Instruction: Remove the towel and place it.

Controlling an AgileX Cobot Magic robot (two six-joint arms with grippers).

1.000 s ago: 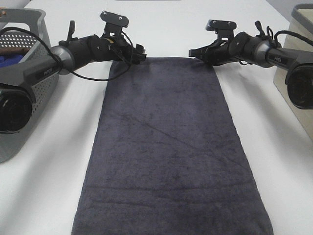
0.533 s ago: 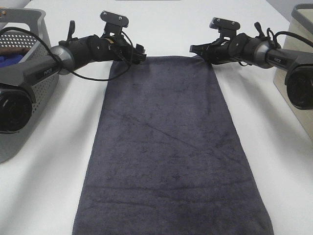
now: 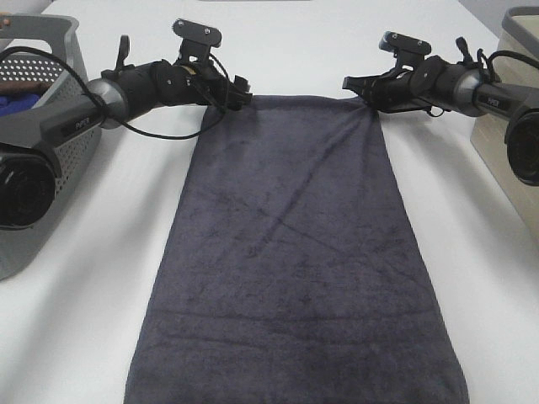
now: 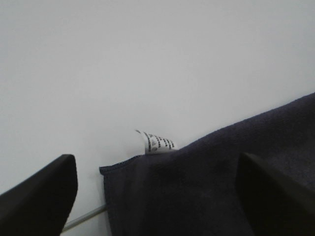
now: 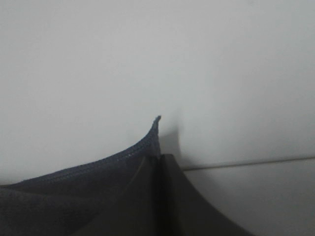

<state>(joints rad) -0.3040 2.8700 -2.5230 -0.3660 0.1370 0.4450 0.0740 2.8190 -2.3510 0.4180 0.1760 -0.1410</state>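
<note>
The dark grey towel [image 3: 290, 252] lies flat along the white table, reaching the near edge of the exterior view. My left gripper [image 3: 242, 93] is open over the towel's far left corner. In the left wrist view its fingers [image 4: 42, 194] stand wide apart around that corner [image 4: 197, 187] and its small white tag [image 4: 156, 142]. My right gripper [image 3: 360, 91] is shut on the towel's far right corner. In the right wrist view its fingertips [image 5: 158, 169] pinch the hemmed edge [image 5: 98, 169], which stands up slightly.
A grey perforated basket [image 3: 50, 135] with a bright blue cloth [image 3: 15, 103] inside stands at the left edge. A beige bin [image 3: 515, 59] stands at the right edge. Bare white table [image 3: 84, 278] lies on both sides of the towel.
My right gripper has shut on the far right corner and moved right, drawing the corner with it and creasing the towel. The left arm has not moved.
</note>
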